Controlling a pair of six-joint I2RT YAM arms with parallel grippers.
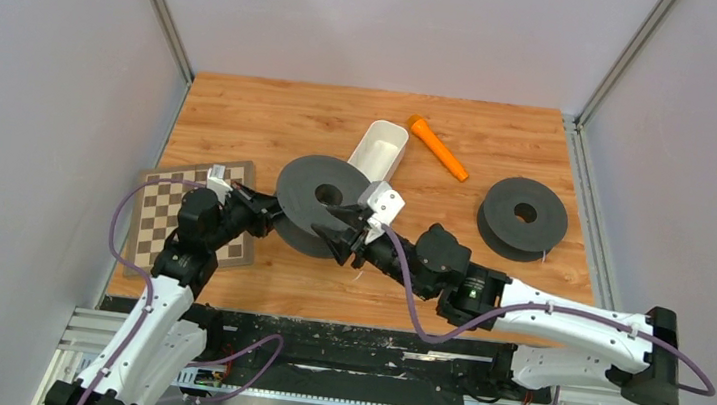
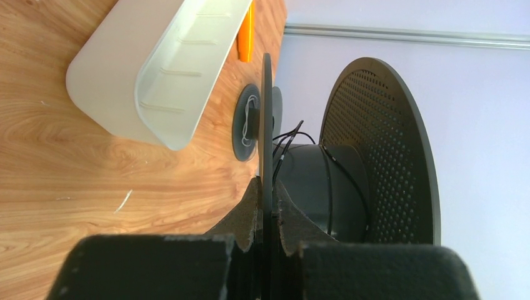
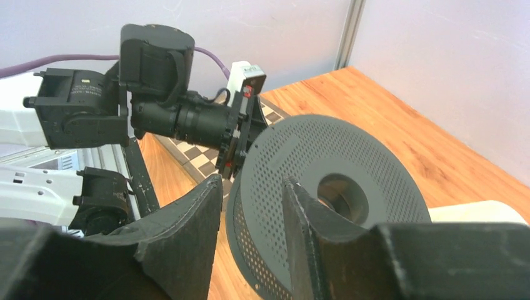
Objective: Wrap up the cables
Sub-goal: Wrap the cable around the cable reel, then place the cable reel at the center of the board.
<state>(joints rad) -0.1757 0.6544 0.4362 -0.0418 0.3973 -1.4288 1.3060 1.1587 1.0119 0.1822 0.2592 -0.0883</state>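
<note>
A dark perforated spool is held up tilted near the table's middle. My left gripper is shut on the thin edge of one flange. A thin dark cable runs loosely over the spool's hub, with loose loops by the flange. My right gripper is open, and its fingers are in the air, clear of the spool. A whitish cable shows on a second spool lying flat at the right.
A white tray lies just behind the held spool, with an orange tool beyond it. A chessboard mat lies under the left arm. A short whitish strand lies on the wood. Grey walls close in both sides.
</note>
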